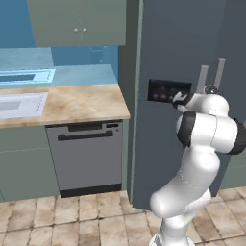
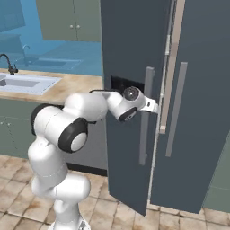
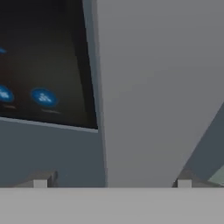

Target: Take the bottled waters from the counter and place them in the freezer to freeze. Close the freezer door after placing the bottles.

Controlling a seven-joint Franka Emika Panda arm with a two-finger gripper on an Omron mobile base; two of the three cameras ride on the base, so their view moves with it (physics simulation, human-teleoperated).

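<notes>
Your gripper (image 3: 112, 181) is spread wide, with one fingertip on each side of the freezer door's long grey bar handle (image 3: 148, 87); in the hand view the bar runs up between the two tips and takes up most of the space between them, but you cannot tell from that view whether either pad touches it. The black display panel (image 3: 43, 61), with its small blue icons, sits just left of the bar there. In the right base view your gripper (image 2: 156, 106) sits at the handle (image 2: 144, 117), at about the height of the display, with the wrist pointing straight at the door face. Your arm rises from the base, folds back at the dark elbow joint, and reaches forward roughly level to the door. The freezer door (image 2: 128, 134) stands slightly ajar: its free edge has swung out from the neighbouring door (image 2: 197, 112), a narrow gap opens between the two, and a pale strip of the inner frame shows there. In the left base view the gripper (image 1: 178, 99) is at the handle, right of the display on the freezer (image 1: 163, 57), mostly hidden behind the arm. The counter (image 1: 81, 103) lies to the left, with the sink (image 1: 19, 103) set into it and the dishwasher (image 1: 86, 156) beneath.
</notes>
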